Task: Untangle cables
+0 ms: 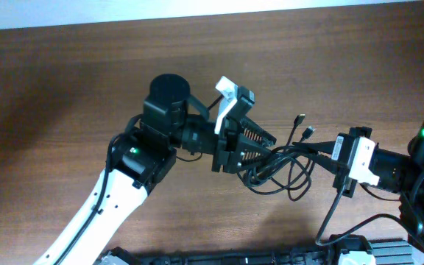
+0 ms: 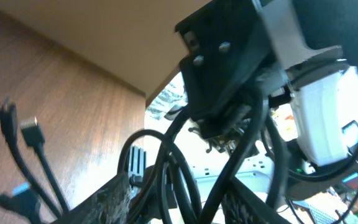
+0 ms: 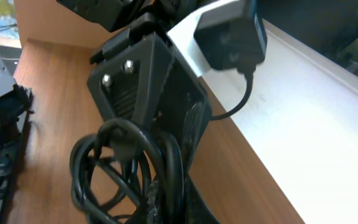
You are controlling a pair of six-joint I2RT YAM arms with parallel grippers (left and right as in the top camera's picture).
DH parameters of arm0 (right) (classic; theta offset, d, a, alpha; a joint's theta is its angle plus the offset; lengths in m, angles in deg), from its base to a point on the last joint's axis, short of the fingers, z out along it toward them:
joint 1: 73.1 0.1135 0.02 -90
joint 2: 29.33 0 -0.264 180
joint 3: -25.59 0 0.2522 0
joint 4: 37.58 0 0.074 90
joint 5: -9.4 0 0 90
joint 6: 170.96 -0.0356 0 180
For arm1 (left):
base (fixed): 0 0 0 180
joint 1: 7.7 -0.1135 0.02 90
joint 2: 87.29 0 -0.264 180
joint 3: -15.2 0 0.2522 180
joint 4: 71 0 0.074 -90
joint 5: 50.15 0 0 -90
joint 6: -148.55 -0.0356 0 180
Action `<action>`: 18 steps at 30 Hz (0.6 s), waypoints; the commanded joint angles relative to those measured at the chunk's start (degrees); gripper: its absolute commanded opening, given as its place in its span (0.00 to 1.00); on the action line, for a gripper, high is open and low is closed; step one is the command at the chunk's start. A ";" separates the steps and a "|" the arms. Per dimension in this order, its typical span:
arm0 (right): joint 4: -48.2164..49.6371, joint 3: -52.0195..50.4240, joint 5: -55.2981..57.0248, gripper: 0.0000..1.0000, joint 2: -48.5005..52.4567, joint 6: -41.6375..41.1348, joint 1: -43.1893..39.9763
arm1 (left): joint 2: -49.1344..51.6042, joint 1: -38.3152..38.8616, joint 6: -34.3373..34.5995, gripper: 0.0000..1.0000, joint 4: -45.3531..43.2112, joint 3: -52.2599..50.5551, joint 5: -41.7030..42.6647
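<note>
Right gripper (image 1: 324, 152): the jaws were closed tight on the cables (image 1: 282, 173), pinching a few strands at the fingertips. The left wrist view confirmed this, with cords issuing straight from between the tips and fanning downward.

Left gripper (image 1: 262, 147): the jaws stood partly apart, neither wide nor closed. Several strands passed through the gap between its fingers (image 2: 107, 199), crossing it with space to either side.

The two grippers faced each other tip toward tip, close together over the middle-right of the table (image 1: 87, 81), with the bundle spanning between them. The cables were thin black cords looped over one another. The densest tangle sat just beside the left gripper's tips. Slack loops hung out from the span toward the near edge of the table. Those loops hung clear of the wood.

Two ends ran free of the bundle toward the far side, each ending in one of two plug connectors (image 1: 299, 118). The two plugs were near each other but apart. The left wrist view showed the same pair side by side at its left edge.

Further out, the left arm's white link entered from the near-left corner, with a green light (image 1: 132, 151) lit at its joint. The right arm entered from the right edge and carried a similar green light. The table was brown wood grain, bordered along its far side by a white strip (image 1: 197, 13).
</note>
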 commanded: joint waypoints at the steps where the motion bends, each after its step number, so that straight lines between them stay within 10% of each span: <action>1: 0.96 1.01 -2.34 0.04 -0.61 0.17 -0.15 | 0.44 1.07 -1.84 0.46 1.60 0.20 -3.93; 18: 3.28 1.03 -2.36 0.04 -0.61 -0.07 -0.15 | 0.48 1.29 -4.85 0.22 10.71 0.20 -16.94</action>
